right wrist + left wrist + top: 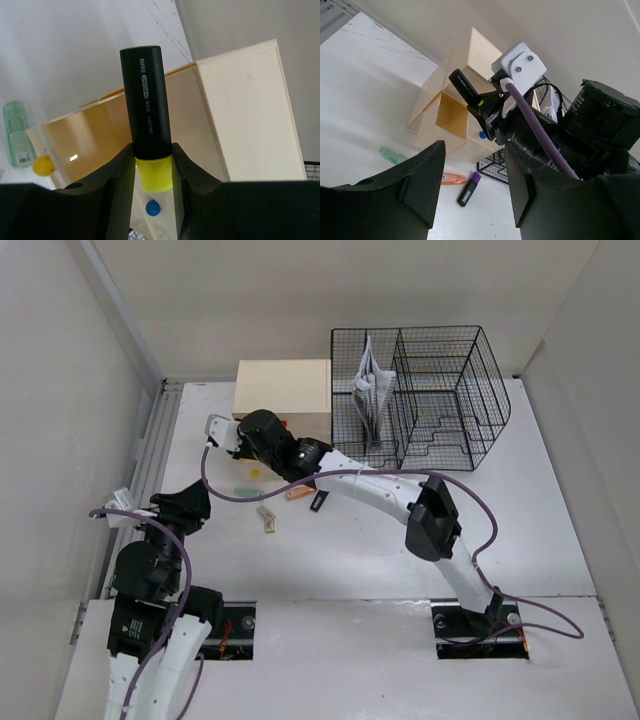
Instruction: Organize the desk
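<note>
Okay: right gripper (152, 167) has its fingers clenched on the highlighter (145, 95), gripping the yellow cap with the black barrel up; left gripper (474, 172) has its fingers spread with nothing between them. The step looks like stowing the highlighter in the open drawer (451, 116) of the drawer box (283, 390), which sits at 11 o'clock on the counter (520, 500) (the white slab under everything). To do it well: get the pen over the drawer mouth; tilt it flatter so it lies along the drawer instead of standing on end; release low; clear the front wall; park the left arm out at 9 o'clock. Views: right wrist shows the grip point; left wrist shows the orange pen (452, 178) and purple-capped pen (468, 189) loose on the counter; only the top view shows the whole wire basket (450, 390) at 1 o'clock.
</note>
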You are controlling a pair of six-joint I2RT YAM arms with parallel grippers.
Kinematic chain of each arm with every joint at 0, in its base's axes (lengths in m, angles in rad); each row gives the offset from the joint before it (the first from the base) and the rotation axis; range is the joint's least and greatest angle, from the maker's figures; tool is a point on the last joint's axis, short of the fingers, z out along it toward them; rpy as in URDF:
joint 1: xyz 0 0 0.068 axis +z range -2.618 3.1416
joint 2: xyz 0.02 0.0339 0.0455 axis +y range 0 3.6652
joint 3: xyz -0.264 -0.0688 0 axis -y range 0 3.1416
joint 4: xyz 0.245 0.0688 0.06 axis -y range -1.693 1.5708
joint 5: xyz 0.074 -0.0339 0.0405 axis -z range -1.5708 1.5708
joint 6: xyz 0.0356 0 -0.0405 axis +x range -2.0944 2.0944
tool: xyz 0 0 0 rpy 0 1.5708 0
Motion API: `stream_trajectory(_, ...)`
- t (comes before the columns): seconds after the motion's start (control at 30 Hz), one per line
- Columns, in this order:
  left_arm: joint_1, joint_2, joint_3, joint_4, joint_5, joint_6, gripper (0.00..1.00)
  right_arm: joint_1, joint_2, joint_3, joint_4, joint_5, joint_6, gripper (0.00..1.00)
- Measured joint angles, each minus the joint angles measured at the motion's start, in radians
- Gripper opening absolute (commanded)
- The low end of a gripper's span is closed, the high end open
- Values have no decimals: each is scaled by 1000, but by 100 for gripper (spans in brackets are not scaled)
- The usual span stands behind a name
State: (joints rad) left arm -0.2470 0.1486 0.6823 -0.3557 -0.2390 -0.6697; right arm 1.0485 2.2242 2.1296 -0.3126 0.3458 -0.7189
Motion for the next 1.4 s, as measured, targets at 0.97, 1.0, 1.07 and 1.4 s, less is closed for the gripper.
stream_trajectory(0.97,0,-1,0,0,0,0,48,-61,22,1,-113,-299,256,19)
stream_trajectory(1.0,0,-1,0,0,0,0,48,-64,24,2,-113,-302,257,24)
stream_trajectory(1.07,0,-1,0,0,0,0,48,-66,27,2,-113,-303,261,32)
stream_trajectory(1.4,0,-1,0,0,0,0,48,-84,28,3,-109,-303,267,56)
